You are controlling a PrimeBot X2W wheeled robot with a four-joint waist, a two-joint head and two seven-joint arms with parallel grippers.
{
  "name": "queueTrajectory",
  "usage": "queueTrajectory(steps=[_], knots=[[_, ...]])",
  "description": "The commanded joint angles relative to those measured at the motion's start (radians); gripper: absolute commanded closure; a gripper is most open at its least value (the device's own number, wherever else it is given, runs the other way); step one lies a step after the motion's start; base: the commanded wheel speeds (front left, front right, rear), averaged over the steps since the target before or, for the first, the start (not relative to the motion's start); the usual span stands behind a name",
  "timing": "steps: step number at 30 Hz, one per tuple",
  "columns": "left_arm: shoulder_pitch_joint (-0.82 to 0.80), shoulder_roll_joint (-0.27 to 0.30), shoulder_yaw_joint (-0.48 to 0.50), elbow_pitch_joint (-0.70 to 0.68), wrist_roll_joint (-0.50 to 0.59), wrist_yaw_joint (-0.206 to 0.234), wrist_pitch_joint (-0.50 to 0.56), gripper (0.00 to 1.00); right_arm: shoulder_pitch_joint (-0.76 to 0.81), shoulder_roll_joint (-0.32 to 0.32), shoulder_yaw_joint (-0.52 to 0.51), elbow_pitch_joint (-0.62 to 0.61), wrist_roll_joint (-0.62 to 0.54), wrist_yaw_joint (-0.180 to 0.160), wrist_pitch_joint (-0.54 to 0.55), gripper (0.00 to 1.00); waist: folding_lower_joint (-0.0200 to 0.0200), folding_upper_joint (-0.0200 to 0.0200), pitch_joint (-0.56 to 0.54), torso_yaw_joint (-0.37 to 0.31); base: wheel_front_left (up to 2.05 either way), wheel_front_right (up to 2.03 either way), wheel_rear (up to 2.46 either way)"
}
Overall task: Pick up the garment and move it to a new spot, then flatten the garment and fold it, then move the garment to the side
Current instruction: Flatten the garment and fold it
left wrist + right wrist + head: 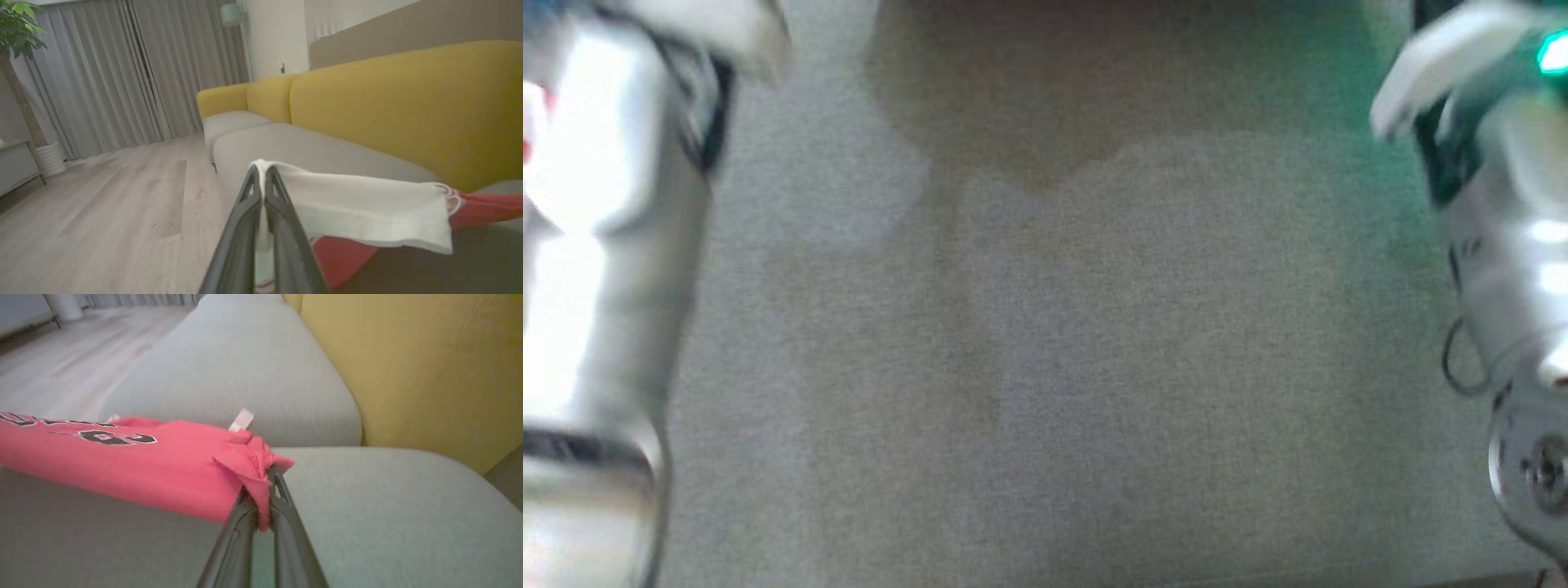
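We see a red garment (122,461) with black lettering, pulled into a long roll in the air above the grey seat (245,367) of a yellow-backed sofa (408,106). Its long axis runs from one end effector to the other. The left end effector (263,171) is clamped on its white end, near the seat's front edge. The right end effector (271,473) is pinched tight on the red end.

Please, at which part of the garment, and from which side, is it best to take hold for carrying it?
Probably at its two far ends, each from its outer side. The garment spans as a band over the sofa seat: the left gripper is shut on the white end, the right gripper on the bunched pink corner, which keeps it spread.
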Motion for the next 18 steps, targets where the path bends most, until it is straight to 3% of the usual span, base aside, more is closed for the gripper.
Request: queueTrajectory(steps=[1,11,18], knots=[[-0.013,0.051,0.018,-0.047,-0.008,0.003,-0.006,1.0,-0.022,-0.002,0.025,-0.022,0.009,-0.001,0.002,1.0,0.0001,0.0,-0.022,0.01,0.0,0.0,0.0],[0.391,0.125,-0.127,-0.227,-0.088,0.002,-0.006,1.0,0.157,-0.045,0.291,0.037,0.157,-0.001,0.087,1.0,0.0001,0.0,-0.145,0.027,0.0,0.0,0.0],[0.555,0.173,-0.149,-0.361,-0.119,0.015,0.03,1.0,0.287,-0.106,0.496,-0.043,0.326,-0.001,0.125,1.0,0.0001,0.0,-0.222,0.03,0.0,0.0,0.0]])
